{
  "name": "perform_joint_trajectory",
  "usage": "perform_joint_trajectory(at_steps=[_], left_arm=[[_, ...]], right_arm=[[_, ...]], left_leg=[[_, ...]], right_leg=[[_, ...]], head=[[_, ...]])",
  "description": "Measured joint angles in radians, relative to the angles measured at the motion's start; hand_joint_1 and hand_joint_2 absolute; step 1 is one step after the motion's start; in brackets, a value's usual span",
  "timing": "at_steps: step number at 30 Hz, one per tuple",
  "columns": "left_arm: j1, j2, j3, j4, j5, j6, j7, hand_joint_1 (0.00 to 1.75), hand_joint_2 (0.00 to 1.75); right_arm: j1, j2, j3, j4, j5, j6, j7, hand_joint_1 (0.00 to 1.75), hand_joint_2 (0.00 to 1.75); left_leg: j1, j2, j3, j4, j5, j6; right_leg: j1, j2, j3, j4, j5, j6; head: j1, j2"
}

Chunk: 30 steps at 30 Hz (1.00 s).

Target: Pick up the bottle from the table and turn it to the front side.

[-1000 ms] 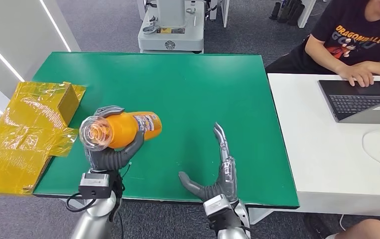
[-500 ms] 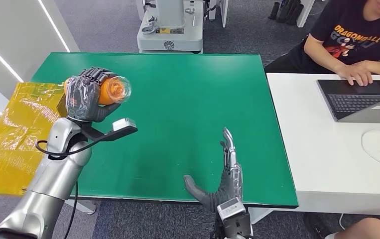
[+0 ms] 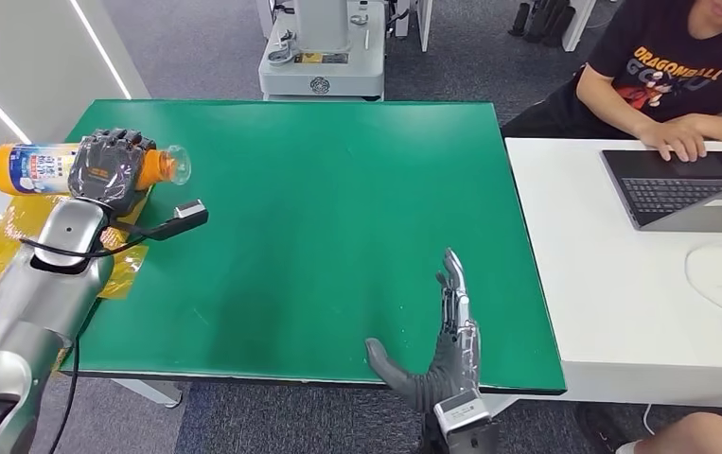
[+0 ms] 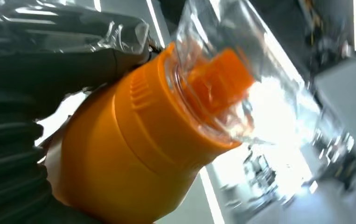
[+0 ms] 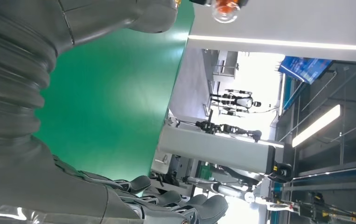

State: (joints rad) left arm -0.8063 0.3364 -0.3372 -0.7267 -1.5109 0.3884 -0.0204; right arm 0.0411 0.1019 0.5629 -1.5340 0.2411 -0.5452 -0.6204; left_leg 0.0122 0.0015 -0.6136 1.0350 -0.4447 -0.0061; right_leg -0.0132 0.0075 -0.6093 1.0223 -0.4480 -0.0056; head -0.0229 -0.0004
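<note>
My left hand (image 3: 109, 167) grips an orange bottle (image 3: 30, 166) around its middle, raised above the far left corner of the green table (image 3: 319, 208). The bottle lies sideways, its printed label to the left and its clear cap (image 3: 174, 166) pointing right. In the left wrist view the orange bottle (image 4: 134, 154) and clear cap (image 4: 222, 79) sit close against my left hand (image 4: 22, 116). My right hand (image 3: 440, 345) hovers at the table's near edge with fingers apart, holding nothing; the right wrist view shows my right hand (image 5: 50, 140) beside the green surface.
Yellow wrapped boxes (image 3: 2, 255) lie on the table's left side. A white desk (image 3: 641, 284) with a laptop (image 3: 683, 189) adjoins the right edge, where a person (image 3: 678, 71) sits. A grey machine base (image 3: 324, 52) stands behind the table.
My left arm has moved the bottle down and leftward and rotated it, so the cap now points right and the label faces up. My right hand drifted slightly right.
</note>
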Motion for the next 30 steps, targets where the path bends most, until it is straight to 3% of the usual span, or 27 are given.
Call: perform_joint_trajectory(at_steps=[3,15,30], left_arm=[[-0.028,0.018,-0.018,0.080,-0.029,-0.071,-0.029,1.75,1.75],[-0.062,0.048,-0.117,0.253,0.017,-0.288,-0.295,1.75,1.75],[-0.052,0.035,-0.181,0.331,0.032,-0.304,-0.319,1.75,1.75]], right_arm=[[0.003,0.001,-0.005,-0.003,0.000,0.010,-0.005,0.00,1.75],[0.014,0.003,-0.016,-0.027,-0.010,0.035,-0.004,0.00,1.75],[0.011,0.011,-0.024,-0.038,-0.009,0.034,0.010,0.00,1.75]], left_leg=[[0.000,0.000,0.000,0.000,0.000,0.000],[0.000,0.000,0.000,0.000,0.000,0.000],[0.000,-0.001,-0.001,0.000,0.000,0.000]], right_leg=[[0.000,0.000,0.000,0.000,0.000,0.000],[0.000,0.000,0.000,0.000,0.000,0.000],[0.000,-0.001,0.000,0.000,0.000,0.000]], head=[[0.000,0.000],[0.000,0.000],[0.000,0.000]])
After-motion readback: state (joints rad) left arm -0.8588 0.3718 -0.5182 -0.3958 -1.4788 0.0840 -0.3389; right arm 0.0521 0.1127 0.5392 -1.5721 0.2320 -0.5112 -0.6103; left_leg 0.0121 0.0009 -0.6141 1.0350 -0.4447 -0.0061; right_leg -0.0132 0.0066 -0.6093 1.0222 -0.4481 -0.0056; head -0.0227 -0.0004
